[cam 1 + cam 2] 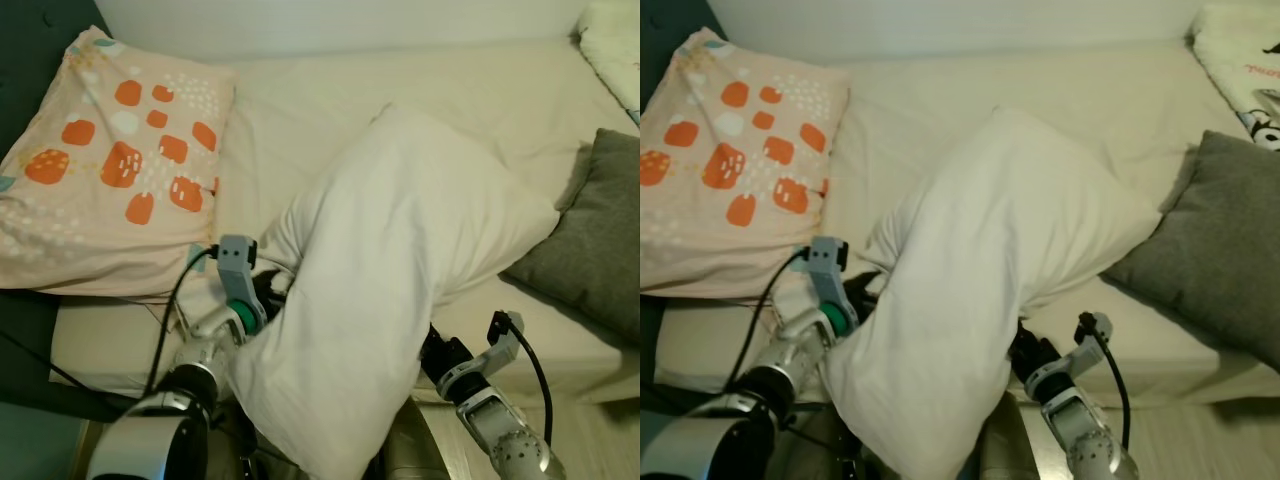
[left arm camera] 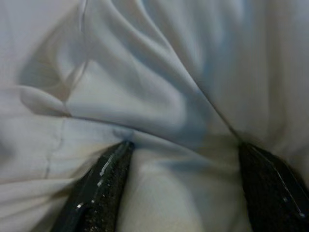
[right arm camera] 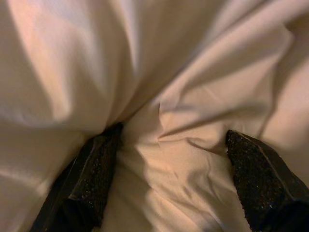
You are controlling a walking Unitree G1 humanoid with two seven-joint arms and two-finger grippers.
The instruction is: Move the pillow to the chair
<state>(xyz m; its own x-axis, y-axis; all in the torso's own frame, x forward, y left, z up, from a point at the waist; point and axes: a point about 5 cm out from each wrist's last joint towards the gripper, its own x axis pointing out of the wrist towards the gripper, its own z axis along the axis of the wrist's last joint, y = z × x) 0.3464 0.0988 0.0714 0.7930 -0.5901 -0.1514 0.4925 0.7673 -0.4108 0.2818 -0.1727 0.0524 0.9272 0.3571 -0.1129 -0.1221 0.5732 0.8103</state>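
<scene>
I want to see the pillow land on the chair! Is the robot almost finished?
Not yet. Done: both grippers have hold of the white pillow, the left gripper and the right gripper each pressed into its fabric, and its near end is over the bed's edge, the rest still on the bed. In hand: holding it. Left: carrying it to the chair and setting it down.
</scene>
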